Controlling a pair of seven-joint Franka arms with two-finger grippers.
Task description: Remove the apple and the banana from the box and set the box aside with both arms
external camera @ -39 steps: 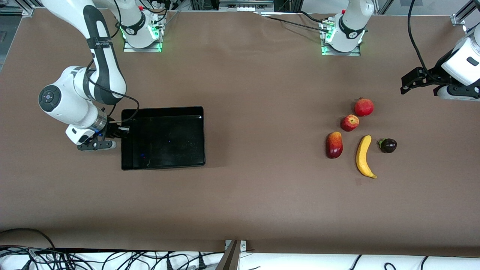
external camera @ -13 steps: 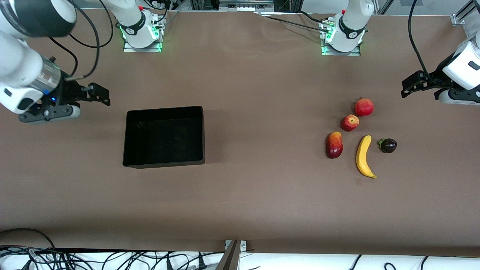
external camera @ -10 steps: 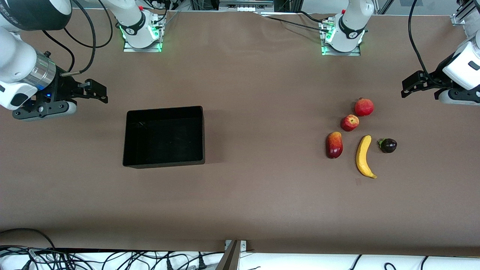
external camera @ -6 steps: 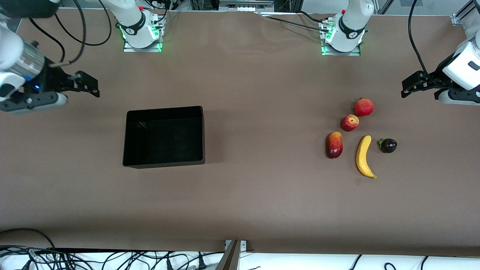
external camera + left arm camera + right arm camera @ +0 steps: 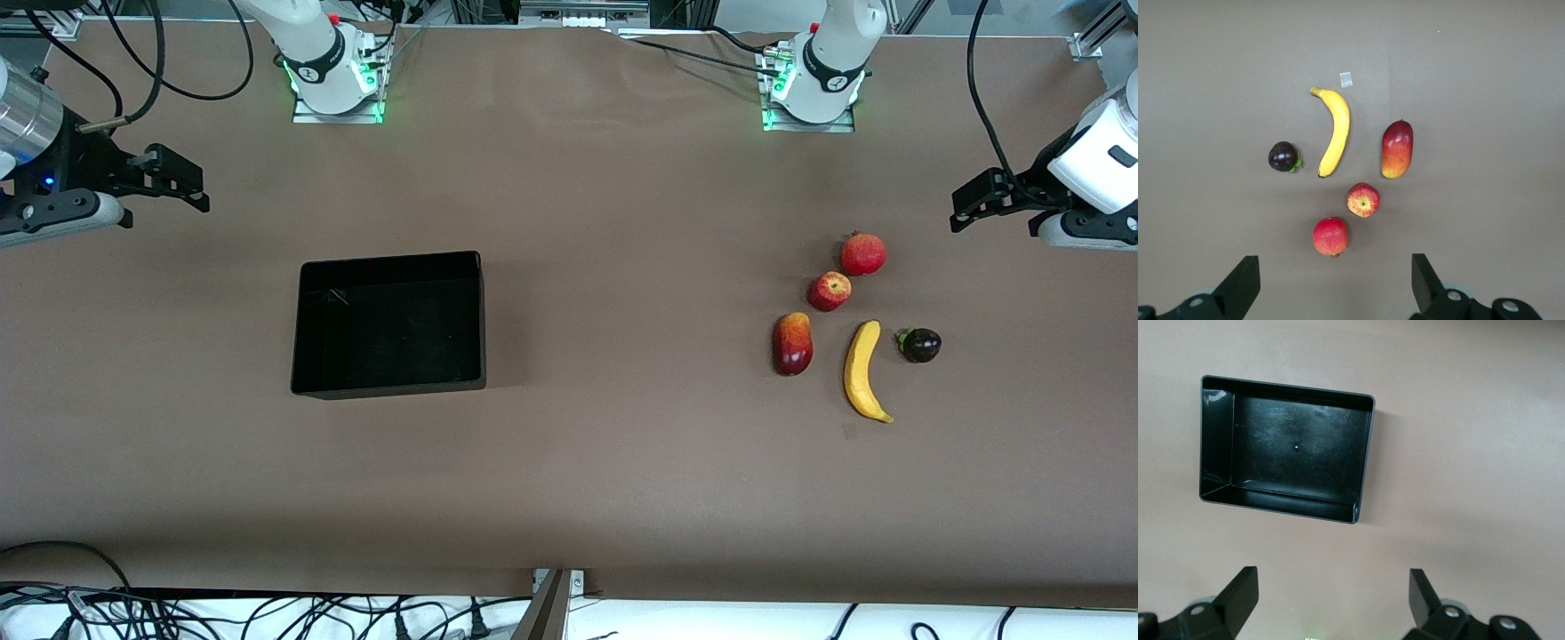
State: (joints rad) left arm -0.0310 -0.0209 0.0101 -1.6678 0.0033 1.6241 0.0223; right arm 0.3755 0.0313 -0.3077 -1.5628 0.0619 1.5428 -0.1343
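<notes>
Right claw (image 5: 173, 182) hovering wide over worktop (image 5: 622, 222) near box (image 5: 388, 323) | left claw (image 5: 973, 200) gaping wide (waiting) by apple (image 5: 829, 291), banana (image 5: 862, 370)

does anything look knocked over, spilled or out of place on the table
Nothing stands out. The black bin sits flat and empty toward the right arm's end. The banana, apple, mango, pomegranate and mangosteen lie apart in a loose cluster toward the left arm's end, all intact.
</notes>
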